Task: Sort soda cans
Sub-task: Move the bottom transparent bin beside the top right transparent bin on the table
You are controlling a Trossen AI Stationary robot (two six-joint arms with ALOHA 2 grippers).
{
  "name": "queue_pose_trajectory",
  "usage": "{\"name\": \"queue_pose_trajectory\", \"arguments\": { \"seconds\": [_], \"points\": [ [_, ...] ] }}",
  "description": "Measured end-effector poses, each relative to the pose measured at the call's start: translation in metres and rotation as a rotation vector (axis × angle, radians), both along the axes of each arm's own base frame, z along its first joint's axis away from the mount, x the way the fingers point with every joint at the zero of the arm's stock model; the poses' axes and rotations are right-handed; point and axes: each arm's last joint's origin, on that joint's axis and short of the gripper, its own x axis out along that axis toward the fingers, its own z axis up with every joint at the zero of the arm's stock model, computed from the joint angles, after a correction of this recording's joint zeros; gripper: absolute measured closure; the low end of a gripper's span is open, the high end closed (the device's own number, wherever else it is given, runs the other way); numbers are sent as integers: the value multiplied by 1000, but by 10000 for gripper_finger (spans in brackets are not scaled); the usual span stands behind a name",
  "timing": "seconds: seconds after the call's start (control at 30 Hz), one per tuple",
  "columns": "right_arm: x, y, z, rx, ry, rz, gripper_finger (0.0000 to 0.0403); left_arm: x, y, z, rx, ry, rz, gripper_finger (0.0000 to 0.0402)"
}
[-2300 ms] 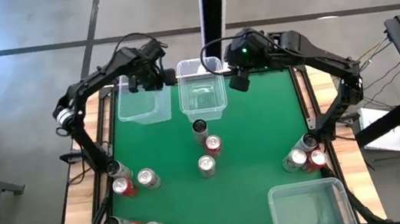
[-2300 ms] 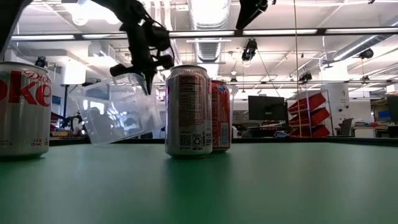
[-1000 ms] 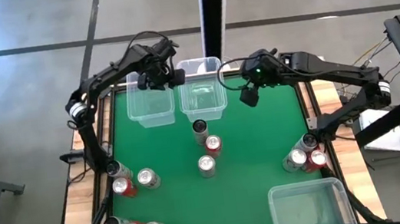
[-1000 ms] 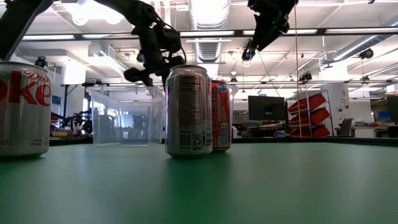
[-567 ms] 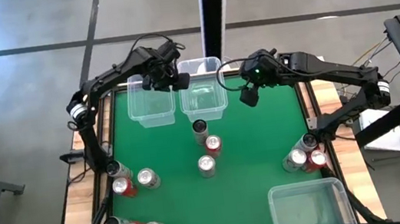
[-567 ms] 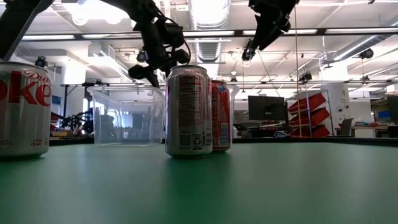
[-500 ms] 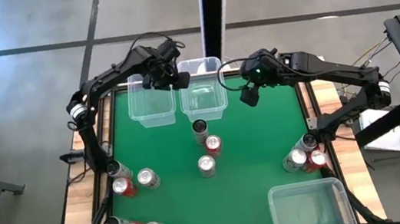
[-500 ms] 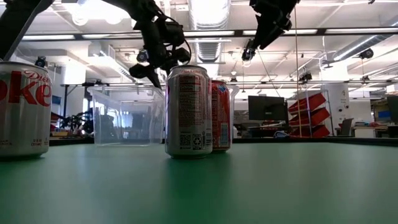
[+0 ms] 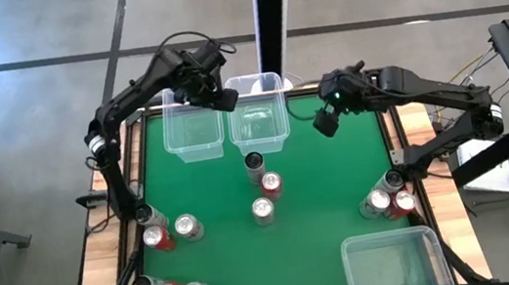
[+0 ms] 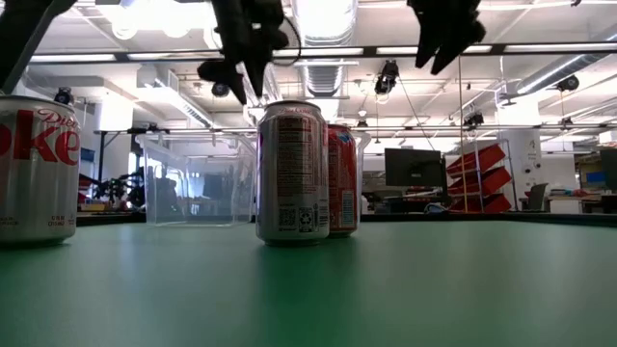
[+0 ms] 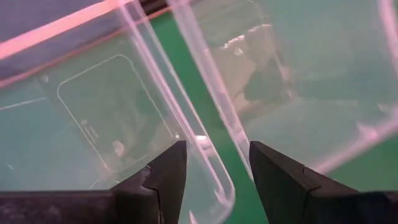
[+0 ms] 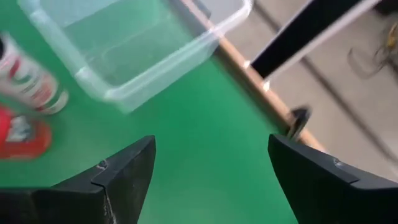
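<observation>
Left wrist view: the left gripper (image 11: 214,165), fingers narrowly parted and empty, hovers over two clear tubs' (image 11: 205,134) adjoining rims.

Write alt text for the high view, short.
Overhead view of a green table with soda cans standing in clusters at centre, left and right. Two clear tubs sit side by side at the far edge, a third at the near right. The left tool hovers over the far tubs; the right tool hangs open beside them.

In the low view, the silver soda can (image 10: 37,169) at the near left is cut off by the picture's edge. The red can (image 10: 342,179) is mostly hidden behind the silver can (image 10: 292,172). In the right wrist view, a can (image 12: 29,78) is blurred.
</observation>
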Motion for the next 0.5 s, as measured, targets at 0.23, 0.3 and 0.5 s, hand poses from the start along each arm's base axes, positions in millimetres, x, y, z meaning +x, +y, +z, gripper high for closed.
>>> {"name": "queue_pose_trajectory", "arguments": {
  "seconds": [0.23,0.3,0.5],
  "points": [
    [9,68,-6,144,-132,-151,111,-5,-51,32,74,-20,-265,241],
    [15,86,-9,176,-191,-232,112,-12,-64,36,93,-26,-319,241],
    [31,131,-16,290,-346,-478,111,-45,-102,41,183,-27,-437,241]
  ]
}}
